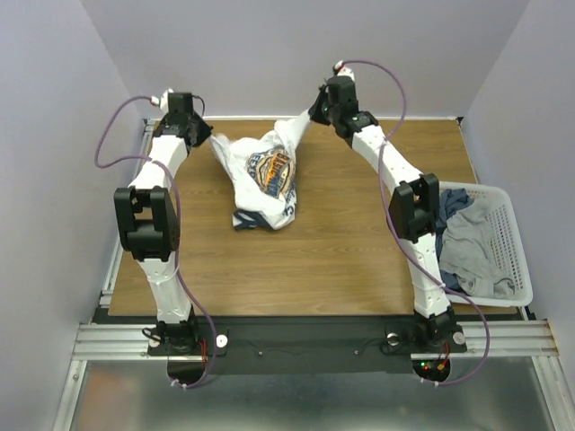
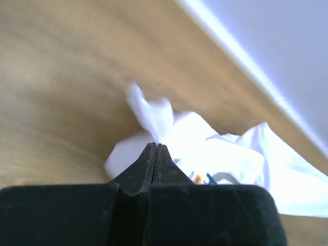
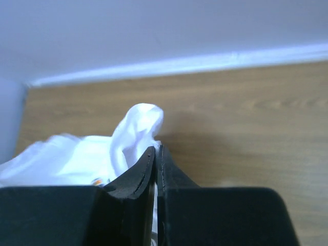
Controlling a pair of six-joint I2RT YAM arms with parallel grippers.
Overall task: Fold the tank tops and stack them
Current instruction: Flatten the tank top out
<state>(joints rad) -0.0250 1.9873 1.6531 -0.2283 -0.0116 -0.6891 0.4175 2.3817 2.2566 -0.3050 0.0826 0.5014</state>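
Table (image 1: 341, 260): wood-grain top, with both arm bases at its 6 o'clock edge.
White tank top (image 1: 265, 180): bunched on the table, toward 12 o'clock from the table's centre. The blue-orange print faces up and a navy edge shows at the garment's 6 o'clock end.
Left gripper (image 1: 207, 136): at the garment's 10 o'clock corner. The fingers are pressed fully together and a fold of white cloth comes out from between the tips.
Right gripper (image 1: 311, 114): at the garment's 1 o'clock corner. The fingers are nearly closed, pinching a strip of the same white cloth, which is drawn up taut toward them.
Basket (image 1: 514, 235): white mesh, at the table's 4 o'clock edge, beside the right arm.
Grey tank top (image 1: 469, 250): crumpled inside the basket.
Dark blue tank top (image 1: 452, 203): in the basket's 11 o'clock part, touching the grey one.
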